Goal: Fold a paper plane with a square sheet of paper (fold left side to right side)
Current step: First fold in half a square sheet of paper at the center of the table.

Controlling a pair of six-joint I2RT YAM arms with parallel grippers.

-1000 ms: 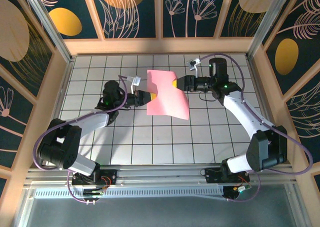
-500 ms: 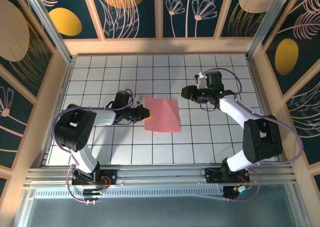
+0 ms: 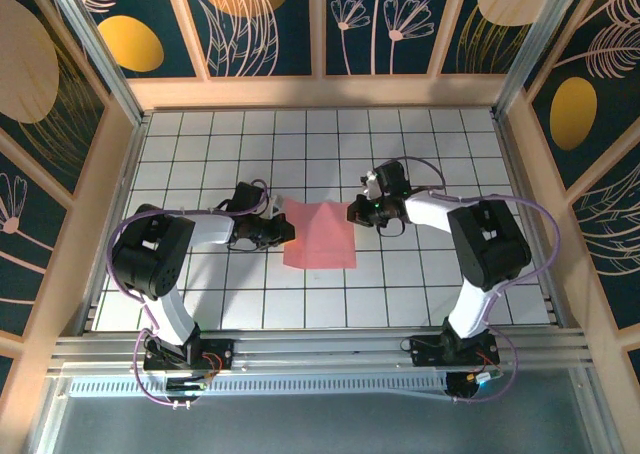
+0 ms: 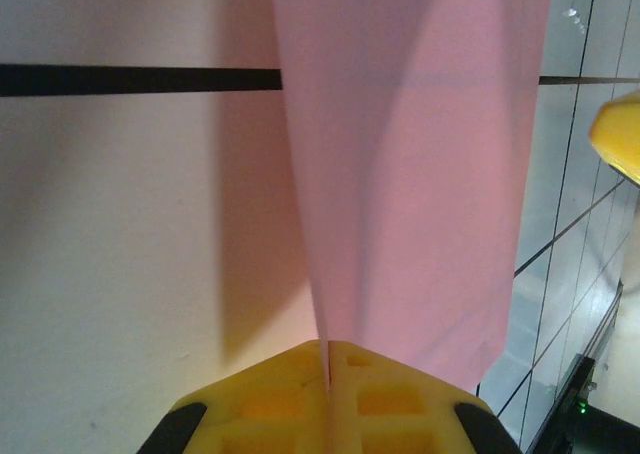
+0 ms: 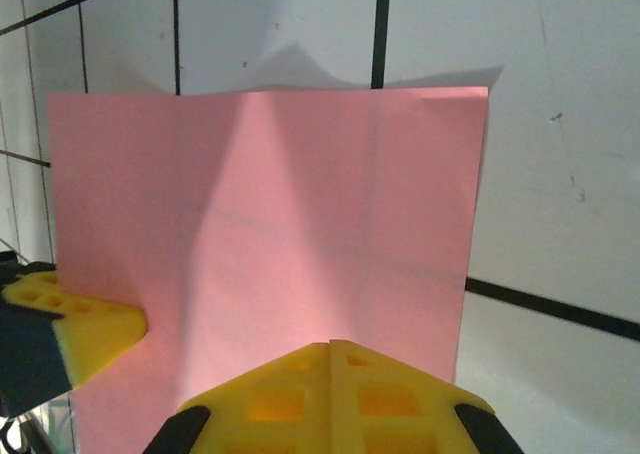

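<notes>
The square sheet of paper (image 3: pixel 322 236) is salmon pink and lies on the white grid table between my two grippers, humped slightly along its middle. My left gripper (image 3: pixel 290 230) is shut on the sheet's left edge. In the left wrist view the paper (image 4: pixel 430 174) runs straight out of the seam of the shut left gripper (image 4: pixel 327 359). My right gripper (image 3: pixel 352 214) sits at the sheet's upper right edge. In the right wrist view the right gripper (image 5: pixel 330 346) is shut, its tips over the paper (image 5: pixel 300 224), with no paper visible in its seam.
The table (image 3: pixel 200 154) is white tiles with dark grid lines, boxed in by wooden rails and patterned panels. The left gripper's yellow finger (image 5: pixel 80 324) shows at the lower left of the right wrist view. Cables loop over both arms.
A second ago only the left gripper held the sheet up. The right gripper came down left to the sheet's right edge and shut. The sheet now lies lower and flatter.
</notes>
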